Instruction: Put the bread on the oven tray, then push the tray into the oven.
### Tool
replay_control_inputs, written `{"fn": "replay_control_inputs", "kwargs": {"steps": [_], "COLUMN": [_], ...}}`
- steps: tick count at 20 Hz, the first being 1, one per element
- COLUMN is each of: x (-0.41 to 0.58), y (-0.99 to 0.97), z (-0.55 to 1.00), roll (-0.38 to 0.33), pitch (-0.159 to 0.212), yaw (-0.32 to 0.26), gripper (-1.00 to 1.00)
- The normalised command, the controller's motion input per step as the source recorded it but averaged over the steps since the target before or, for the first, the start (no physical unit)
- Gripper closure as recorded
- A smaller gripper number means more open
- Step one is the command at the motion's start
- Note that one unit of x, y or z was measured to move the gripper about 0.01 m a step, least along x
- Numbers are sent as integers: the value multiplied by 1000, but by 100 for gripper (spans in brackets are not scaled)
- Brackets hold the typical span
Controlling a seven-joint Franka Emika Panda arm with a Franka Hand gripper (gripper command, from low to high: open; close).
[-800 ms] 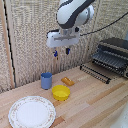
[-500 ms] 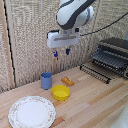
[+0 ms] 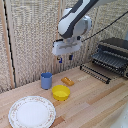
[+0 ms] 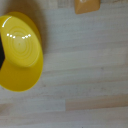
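Note:
The bread (image 3: 67, 81) is a small orange-brown piece lying on the wooden table between the blue cup and the oven pan. It also shows at the edge of the wrist view (image 4: 87, 5). My gripper (image 3: 64, 58) hangs open and empty well above the table, to the side of the bread and the bowl. The oven pan (image 3: 95, 72), a dark wire rack, sticks out in front of the oven (image 3: 114, 52) at the exterior view's right. The gripper's fingers do not show clearly in the wrist view.
A blue cup (image 3: 46, 80) stands at the bread's left in the exterior view. A round yellow bowl (image 3: 61, 92) sits in front of the bread and fills one side of the wrist view (image 4: 17, 52). A patterned plate (image 3: 31, 111) lies at the front left.
The gripper has come down a little and shifted slightly toward the exterior view's right. The objects on the table have not moved.

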Motion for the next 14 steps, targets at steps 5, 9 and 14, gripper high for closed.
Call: {"fn": "replay_control_inputs", "kwargs": {"steps": [5,9,14], "x": [291,305,300], "y": [-207,-125,-49], "z": [-202,-246,-257], "roll": [3,-4,-50], "pitch": [6,63,122], "yaw": [-109,-141,-14], "gripper": [-100,-100,-100]}}
